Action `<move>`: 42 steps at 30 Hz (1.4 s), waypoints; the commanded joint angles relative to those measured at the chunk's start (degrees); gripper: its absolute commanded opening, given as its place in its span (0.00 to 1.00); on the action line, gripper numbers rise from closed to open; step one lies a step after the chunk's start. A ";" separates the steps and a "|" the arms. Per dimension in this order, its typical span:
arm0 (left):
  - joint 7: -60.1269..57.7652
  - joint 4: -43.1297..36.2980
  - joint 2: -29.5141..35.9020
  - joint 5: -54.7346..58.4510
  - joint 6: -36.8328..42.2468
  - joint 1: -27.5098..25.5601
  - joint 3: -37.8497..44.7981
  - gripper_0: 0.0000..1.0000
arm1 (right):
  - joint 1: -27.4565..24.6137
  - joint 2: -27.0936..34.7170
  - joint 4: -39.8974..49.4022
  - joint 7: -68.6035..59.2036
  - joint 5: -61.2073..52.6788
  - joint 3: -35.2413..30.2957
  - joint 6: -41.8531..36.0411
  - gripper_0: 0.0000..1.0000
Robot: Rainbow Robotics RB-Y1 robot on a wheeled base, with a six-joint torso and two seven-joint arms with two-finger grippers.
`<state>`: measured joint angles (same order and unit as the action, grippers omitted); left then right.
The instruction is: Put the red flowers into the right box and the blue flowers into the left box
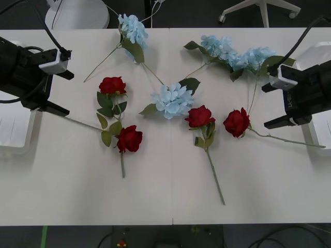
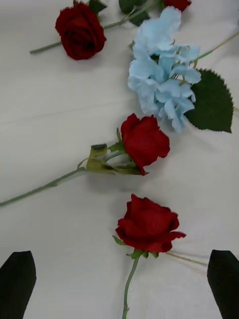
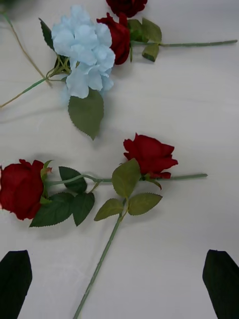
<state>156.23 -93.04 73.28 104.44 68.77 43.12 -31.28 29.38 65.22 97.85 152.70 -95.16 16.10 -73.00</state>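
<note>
Four red flowers [image 1: 199, 117] across frame centre, blue flowers [image 1: 172, 99] above them; left box [image 1: 11, 126] at left edge, right box [image 1: 323, 124] at right edge. Left gripper [image 3: 118, 284] and right gripper [image 2: 120, 284] released, fingers spread, holding nothing.

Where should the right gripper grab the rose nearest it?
On the stem just behind the bud of the rightmost red rose, coming straight down. The stem lies flat, running toward the right box, bare there. The right gripper is open with its fingers still high above the table.
</note>
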 commanded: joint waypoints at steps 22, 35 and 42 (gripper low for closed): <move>-1.23 4.88 -1.83 -26.13 -19.90 8.65 -27.43 1.00 | 3.49 -10.02 -1.96 -15.32 39.26 2.09 -12.61 1.00; -1.23 8.93 -10.88 -39.93 -20.26 15.42 -36.49 1.00 | 4.46 -15.03 -4.77 -21.21 48.93 10.44 -8.48 1.00; -1.23 9.89 -14.31 -42.21 -19.64 15.42 -40.27 1.00 | 4.98 -19.86 -7.85 -21.65 54.20 10.44 -8.65 1.00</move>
<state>156.23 -83.91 60.84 63.90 49.21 55.74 -69.71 31.53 48.30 92.13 131.79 -42.22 26.84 -81.96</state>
